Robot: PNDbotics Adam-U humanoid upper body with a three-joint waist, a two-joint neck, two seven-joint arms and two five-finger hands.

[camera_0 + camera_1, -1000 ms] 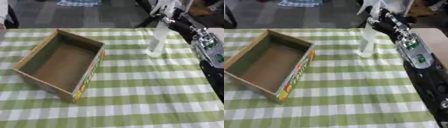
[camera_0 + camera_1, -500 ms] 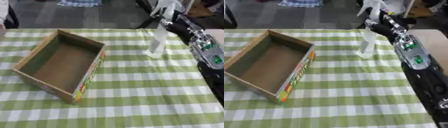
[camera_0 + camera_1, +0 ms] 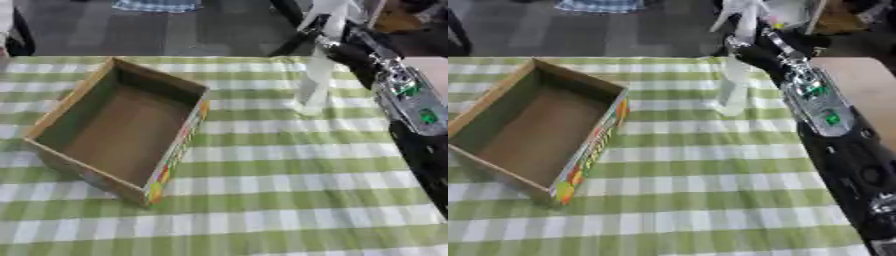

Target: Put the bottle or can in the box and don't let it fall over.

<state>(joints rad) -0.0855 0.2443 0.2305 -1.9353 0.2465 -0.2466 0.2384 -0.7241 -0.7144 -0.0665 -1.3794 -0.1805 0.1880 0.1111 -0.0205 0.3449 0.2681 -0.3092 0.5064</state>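
Observation:
A clear, tall bottle (image 3: 312, 85) stands upright on the green-and-white checked cloth at the far right of the table. My right arm (image 3: 820, 102) reaches in from the right edge, and my right hand (image 3: 343, 46) is dark and sits against the bottle's upper part, with its white spray head showing above. Whether the hand holds the bottle does not show. An open cardboard box (image 3: 180, 144) with a colourful printed side lies at the left, about a box-width from the bottle, with nothing in it. My left hand shows in neither view.
The checked table (image 3: 289, 190) runs wide in front of and between the box and the bottle. Beyond the table's far edge is dark floor with a white stand (image 3: 325, 11) behind the bottle. A bare tan surface (image 3: 859, 85) lies at the right edge.
The bottle stays upright in the same spot and the box has not moved. My right hand has stayed at the bottle's top, shifting only slightly.

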